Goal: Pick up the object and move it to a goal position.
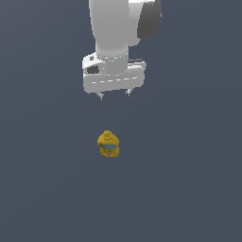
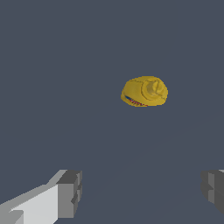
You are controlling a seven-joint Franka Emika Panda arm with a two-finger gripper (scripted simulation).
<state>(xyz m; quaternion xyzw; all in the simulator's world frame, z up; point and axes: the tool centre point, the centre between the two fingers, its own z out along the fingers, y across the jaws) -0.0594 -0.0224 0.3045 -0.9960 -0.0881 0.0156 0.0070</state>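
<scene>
The object (image 1: 108, 144) is a small mustard-yellow lump with a rounded knob on top and a light-blue patch on its front, lying on the dark grey floor. My gripper (image 1: 114, 94) hangs above it in the exterior view, well apart from it, with only the two short fingertips showing under the white hand. The wrist view looks down on the object (image 2: 145, 91) from above, ahead of my gripper (image 2: 142, 192). Its grey fingers (image 2: 70, 192) stand wide apart, open, with nothing between them.
A plain dark grey surface (image 1: 189, 189) fills both views. The white arm (image 1: 118, 28) rises out of the exterior view's top.
</scene>
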